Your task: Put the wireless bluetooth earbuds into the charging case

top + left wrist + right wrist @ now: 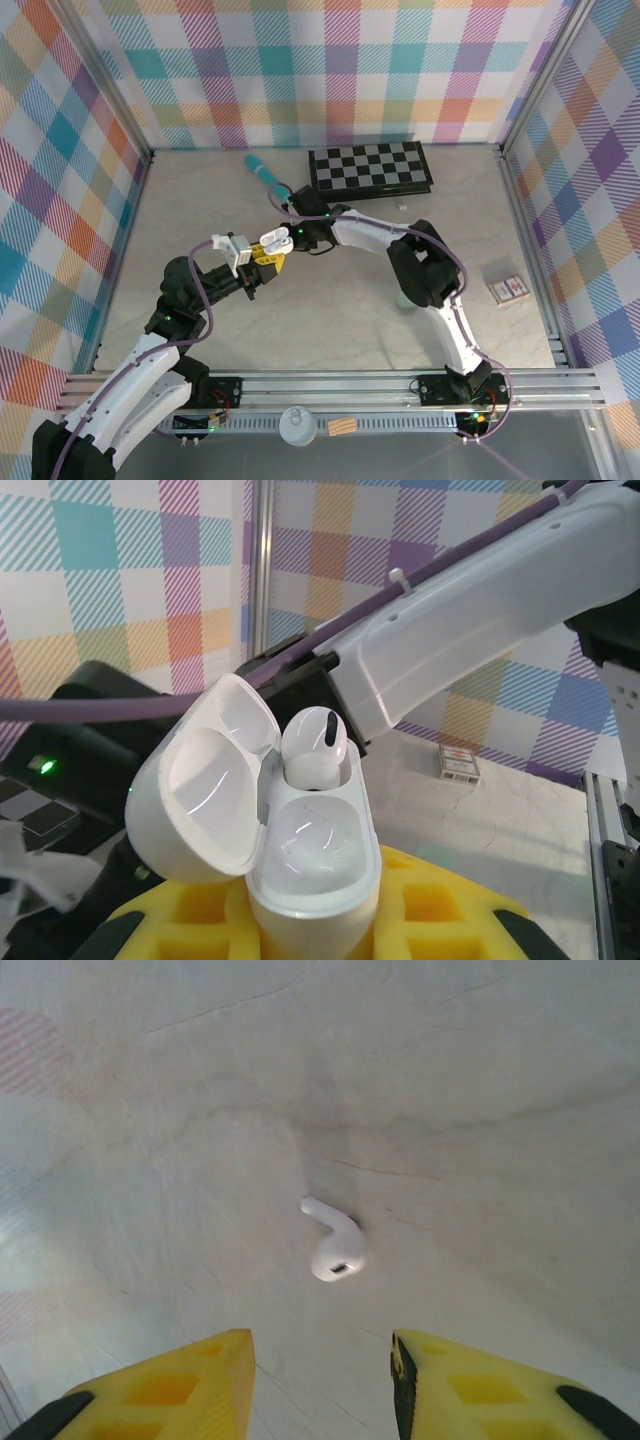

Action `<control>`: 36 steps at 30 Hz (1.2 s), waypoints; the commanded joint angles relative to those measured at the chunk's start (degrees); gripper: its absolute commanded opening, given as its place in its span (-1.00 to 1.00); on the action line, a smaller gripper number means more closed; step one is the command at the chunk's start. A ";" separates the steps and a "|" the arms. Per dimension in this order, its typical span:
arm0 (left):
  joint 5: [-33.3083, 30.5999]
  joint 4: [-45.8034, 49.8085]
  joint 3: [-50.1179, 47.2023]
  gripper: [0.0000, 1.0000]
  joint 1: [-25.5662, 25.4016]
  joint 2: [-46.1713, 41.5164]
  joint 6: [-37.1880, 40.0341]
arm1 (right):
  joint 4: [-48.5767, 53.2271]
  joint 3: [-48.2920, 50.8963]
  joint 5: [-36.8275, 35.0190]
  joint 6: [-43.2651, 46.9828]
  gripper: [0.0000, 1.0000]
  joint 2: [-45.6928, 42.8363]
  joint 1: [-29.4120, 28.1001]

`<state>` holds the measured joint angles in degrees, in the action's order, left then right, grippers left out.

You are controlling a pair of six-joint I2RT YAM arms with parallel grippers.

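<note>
Top view: left fingers (268, 256) clamping open charging case (272, 241) near table (190, 210) centre.
Left wrist: one earbud (315, 752) sitting in case, 12 o'clock side.
Right wrist: right fingers (320, 1380) parted, empty — loose earbud (336, 1244) lying at 12 o'clock.
Probably light, slick, tiny — pinching across bulb looking best.
</note>
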<state>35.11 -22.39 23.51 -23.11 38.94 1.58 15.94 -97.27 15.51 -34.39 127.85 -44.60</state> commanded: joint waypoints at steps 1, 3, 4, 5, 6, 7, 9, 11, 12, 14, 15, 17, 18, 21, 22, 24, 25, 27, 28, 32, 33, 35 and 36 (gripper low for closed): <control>1.69 -0.04 2.00 -0.89 0.35 0.08 1.36 | 2.35 -3.34 0.62 -5.55 -0.26 3.31 -0.30; 1.80 -0.01 2.00 -0.89 0.39 0.26 1.47 | 1.90 -4.28 1.62 -7.21 -0.28 4.78 -0.66; 1.76 0.03 1.98 -0.89 0.35 0.35 1.56 | 1.76 -4.73 1.72 -7.77 -0.29 5.48 -0.91; 1.86 0.07 1.98 -0.89 0.37 0.35 1.62 | 1.69 -5.12 1.72 -8.08 -0.31 5.94 -1.10; 1.89 0.14 2.00 -0.89 0.35 0.44 1.72 | 2.04 -5.73 1.64 -8.38 -0.31 6.58 -1.27; 1.89 0.11 1.98 -0.89 0.35 0.48 1.72 | 2.25 -6.22 1.67 -8.66 -0.33 7.00 -1.37; 1.89 0.25 1.98 -0.90 0.35 0.43 1.84 | 2.23 -6.72 1.57 -9.17 -0.35 7.65 -1.36; 1.89 0.34 2.03 -0.89 0.35 0.44 1.87 | 2.33 -7.24 1.46 -9.38 -0.37 8.28 -1.38; 1.89 0.43 2.01 -0.89 0.35 0.44 1.91 | 2.49 -7.56 1.29 -9.44 -0.38 8.43 -1.37; 1.89 0.42 1.89 -0.89 0.35 0.37 1.92 | 2.41 -7.92 1.11 -9.38 -0.42 8.85 -1.37; 1.89 0.42 1.89 -0.90 0.35 0.43 1.90 | 2.40 -8.25 1.25 -9.24 -0.43 9.06 -1.36; 1.89 0.43 1.93 -0.90 0.35 0.34 1.96 | 2.16 -8.87 1.78 -9.06 -0.45 9.56 -1.39; 1.87 0.42 1.89 -0.89 0.35 0.35 1.95 | 1.97 -8.90 2.10 -9.18 -0.46 9.69 -1.37; 1.81 0.51 1.89 -0.90 0.35 0.44 2.04 | 3.17 -10.23 2.38 -9.12 -0.45 10.53 -1.35; 1.79 0.51 2.04 -0.90 0.35 0.44 2.08 | 3.51 -10.49 2.27 -8.98 -0.44 10.66 -1.39; 1.80 0.51 2.11 -0.89 0.35 0.41 2.05 | 3.54 -10.44 2.23 -8.92 -0.43 10.71 -1.37; 1.80 0.45 2.03 -0.90 0.35 0.50 2.11 | 3.49 -10.52 2.41 -8.85 -0.43 10.82 -1.37; 1.80 0.47 1.90 -0.90 0.35 0.60 2.03 | 3.55 -10.78 2.64 -8.94 -0.44 11.16 -1.37; 1.80 0.35 1.80 -0.89 0.35 0.61 2.04 | 3.64 -11.05 2.85 -8.97 -0.45 11.48 -1.37; 1.71 0.29 1.72 -0.90 0.35 0.52 2.06 | 4.65 -12.58 3.21 -8.87 -0.50 12.87 -1.44; 1.71 0.41 1.81 -0.90 0.35 0.53 2.09 | 5.16 -13.08 3.01 -8.85 -0.52 13.27 -1.39; 1.71 0.47 1.88 -0.90 0.35 0.39 2.05 | 5.75 -13.51 2.78 -8.76 -0.55 13.90 -1.38; 1.67 0.49 1.89 -0.89 0.35 0.35 2.11 | 5.97 -13.64 2.69 -8.61 -0.58 14.08 -1.36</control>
<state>35.51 -20.95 23.51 -23.11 39.68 2.66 19.68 -109.75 17.87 -42.87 139.31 -45.50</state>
